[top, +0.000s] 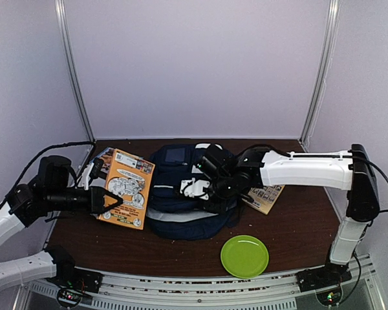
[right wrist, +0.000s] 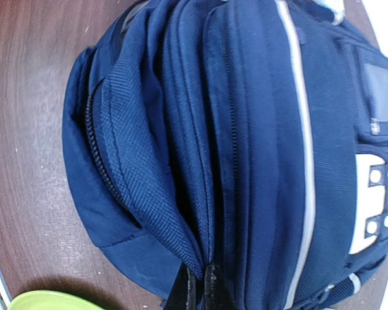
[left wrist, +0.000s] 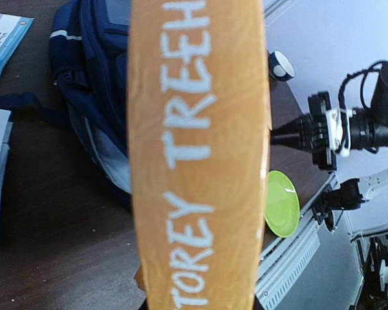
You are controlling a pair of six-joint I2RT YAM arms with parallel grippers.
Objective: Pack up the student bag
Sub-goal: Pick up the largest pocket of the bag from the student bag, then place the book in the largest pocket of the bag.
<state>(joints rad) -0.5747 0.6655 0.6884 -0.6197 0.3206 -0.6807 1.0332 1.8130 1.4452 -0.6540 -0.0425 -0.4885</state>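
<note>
Right end effector (right wrist: 195, 289) nearly closed, pinching a fold of bag (right wrist: 246, 129) beneath it. Left end effector (top: 110, 201) clamps orange book (top: 126, 187), beside bag.

The bag (right wrist: 149, 161) is matt woven cloth, the table (right wrist: 26, 129) smooth dark wood, the plate (top: 244, 256) smooth plastic, the book (left wrist: 197, 161) glossy paper.
</note>
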